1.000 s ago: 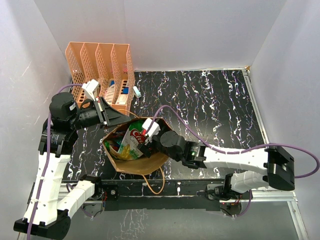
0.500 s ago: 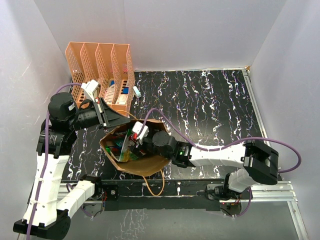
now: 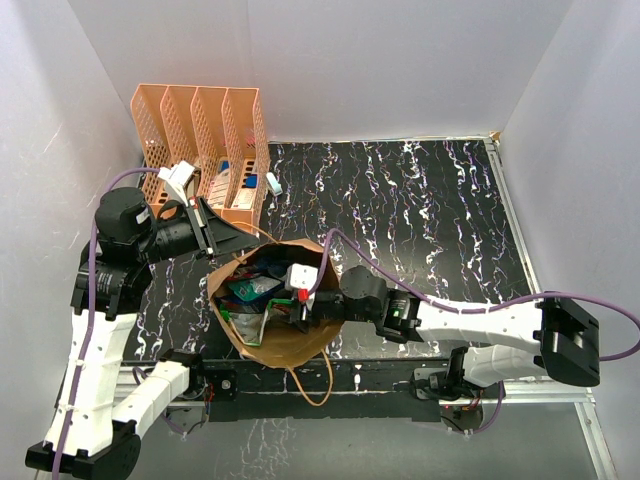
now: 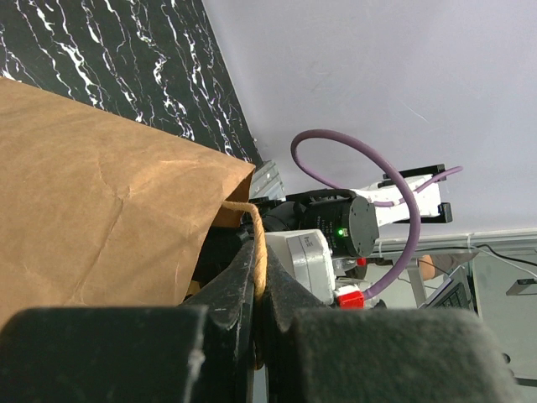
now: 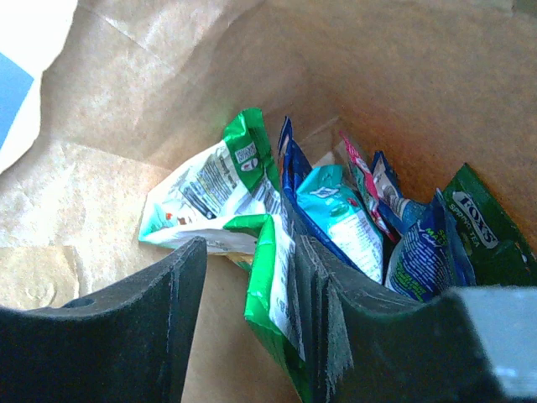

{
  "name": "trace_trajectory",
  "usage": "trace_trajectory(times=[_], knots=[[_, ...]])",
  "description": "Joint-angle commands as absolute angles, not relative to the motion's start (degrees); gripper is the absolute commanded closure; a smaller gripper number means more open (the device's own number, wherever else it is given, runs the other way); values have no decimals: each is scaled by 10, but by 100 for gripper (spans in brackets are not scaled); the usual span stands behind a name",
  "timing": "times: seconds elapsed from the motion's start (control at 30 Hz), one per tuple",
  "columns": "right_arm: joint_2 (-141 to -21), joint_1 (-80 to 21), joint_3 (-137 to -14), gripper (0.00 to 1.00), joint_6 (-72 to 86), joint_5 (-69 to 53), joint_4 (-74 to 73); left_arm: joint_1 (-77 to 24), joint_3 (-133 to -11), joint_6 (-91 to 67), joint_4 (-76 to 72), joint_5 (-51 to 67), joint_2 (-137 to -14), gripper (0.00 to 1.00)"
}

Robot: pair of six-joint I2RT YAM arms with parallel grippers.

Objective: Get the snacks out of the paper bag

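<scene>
None of the snacks [image 5: 344, 227] was out yet: all lay deep in the bag [image 3: 285, 345] at the desk's [image 3: 420, 200] near edge, so the whole emptying was left to do. The right gripper [image 5: 250, 252], inside, stood half spread astride the green packet's [image 5: 273, 294] edge, not clamped. Beyond, the left gripper [image 4: 254, 273] pinched the bag's handle [image 4: 260, 239], holding the mouth open.

paper bag [image 3: 275, 348] sitting open at worktop's near edge | right gripper [image 3: 286, 311] reaching inside (among snacks [image 3: 246, 290]) | left gripper [image 3: 231, 243] pinching handle
</scene>
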State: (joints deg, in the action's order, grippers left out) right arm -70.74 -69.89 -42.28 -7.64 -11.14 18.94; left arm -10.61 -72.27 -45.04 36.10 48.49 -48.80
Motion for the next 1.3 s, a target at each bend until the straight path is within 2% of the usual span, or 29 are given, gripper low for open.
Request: trace_trajectory(times=[0.0, 0.07, 0.13, 0.23, 0.3, 0.4, 0.43, 0.67, 0.93, 1.27], knots=[[-701, -695, -439, 49, -166, -119, 131, -107, -728, -453, 361, 479, -474, 100], [-705, -694, -451, 44, -197, -114, 102, -106, -722, -456, 359, 478, -472, 100], [-705, -694, -459, 44, -225, -118, 80, -106, -717, -456, 360, 473, -469, 100], [-708, -694, -475, 52, -251, -123, 47, -106, -714, -453, 365, 465, -466, 100], [-706, -694, -491, 63, -257, -139, 33, -106, -717, -447, 373, 459, -467, 100], [-716, -694, -541, 87, -247, -157, 0, -106, -716, -441, 381, 455, -468, 100], [-722, -694, -562, 92, -242, -167, -14, -106, -716, -439, 385, 453, -468, 100], [-726, -694, -665, 93, -164, -164, -33, -106, -711, -433, 390, 430, -464, 100], [-721, -695, -737, 93, -72, -36, -32, -107, -701, -437, 383, 419, -462, 100], [-652, -695, -789, 93, -110, 41, -20, -106, -707, -424, 419, 345, -459, 100]])
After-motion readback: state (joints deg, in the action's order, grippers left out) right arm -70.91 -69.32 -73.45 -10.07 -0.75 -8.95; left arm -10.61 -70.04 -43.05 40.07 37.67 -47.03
